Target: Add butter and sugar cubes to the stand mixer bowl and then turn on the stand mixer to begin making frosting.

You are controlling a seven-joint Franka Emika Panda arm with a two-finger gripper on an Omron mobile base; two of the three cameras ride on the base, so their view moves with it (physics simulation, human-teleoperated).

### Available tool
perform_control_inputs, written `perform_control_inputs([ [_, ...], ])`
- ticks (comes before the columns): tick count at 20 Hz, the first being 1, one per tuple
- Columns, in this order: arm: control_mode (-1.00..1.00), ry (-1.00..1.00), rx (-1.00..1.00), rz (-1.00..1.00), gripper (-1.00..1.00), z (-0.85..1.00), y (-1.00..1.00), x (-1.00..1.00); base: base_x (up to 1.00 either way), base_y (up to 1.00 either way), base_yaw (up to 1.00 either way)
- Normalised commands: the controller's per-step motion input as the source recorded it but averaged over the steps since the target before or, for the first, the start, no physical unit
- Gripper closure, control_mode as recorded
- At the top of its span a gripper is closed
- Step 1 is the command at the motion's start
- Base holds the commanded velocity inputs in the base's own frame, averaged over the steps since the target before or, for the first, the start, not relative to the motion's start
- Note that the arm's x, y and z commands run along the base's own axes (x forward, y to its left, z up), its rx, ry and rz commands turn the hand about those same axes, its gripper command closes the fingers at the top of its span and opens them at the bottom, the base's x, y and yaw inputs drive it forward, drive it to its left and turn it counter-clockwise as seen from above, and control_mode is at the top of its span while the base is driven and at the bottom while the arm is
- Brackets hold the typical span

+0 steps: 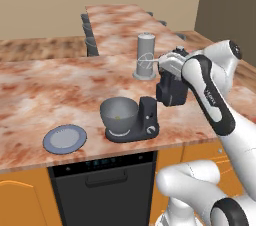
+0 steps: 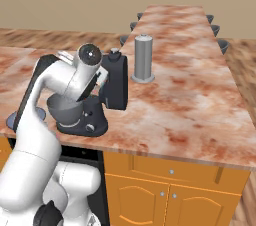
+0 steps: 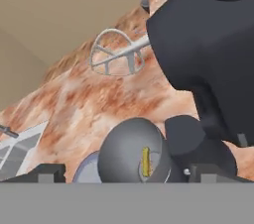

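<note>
On counter: butter (image 3: 145,161) inside stand mixer bowl (image 1: 119,114) | end effector (image 3: 124,171) spread

The stand mixer (image 1: 145,120) is dark grey and sits near the front edge of the worktop (image 1: 50,90). Its big black head (image 1: 171,90) is tipped up and back, so the wire whisk (image 3: 118,53) points out into the air. The round grey stand mixer bowl (image 1: 119,113) sits on its base. The butter (image 3: 145,161), a small yellow stick, lies inside the bowl.
</note>
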Motion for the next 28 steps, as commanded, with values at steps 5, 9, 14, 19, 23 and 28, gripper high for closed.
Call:
perform_control_inputs([
  [5, -1.00, -0.09, 0.20, 0.00, -1.00, 0.23, -0.94, 0.05, 0.00, 0.00, 0.00],
  [9, -1.00, -0.08, 0.08, 0.00, -1.00, -0.11, -0.67, 0.18, 0.00, 0.00, 0.00],
  [14, -1.00, -0.09, 0.07, 0.00, -1.00, -0.10, -0.62, 0.14, 0.00, 0.00, 0.00],
  [19, -1.00, -0.04, 0.11, 0.03, -1.00, -0.02, -0.41, 0.30, 0.00, 0.00, 0.00],
  [23, -1.00, 0.00, 0.13, 0.07, -1.00, -0.03, -0.08, 0.47, 0.00, 0.00, 0.00],
  [28, -1.00, 0.00, 0.12, 0.11, -1.00, -0.12, 0.00, 0.58, 0.00, 0.00, 0.00],
])
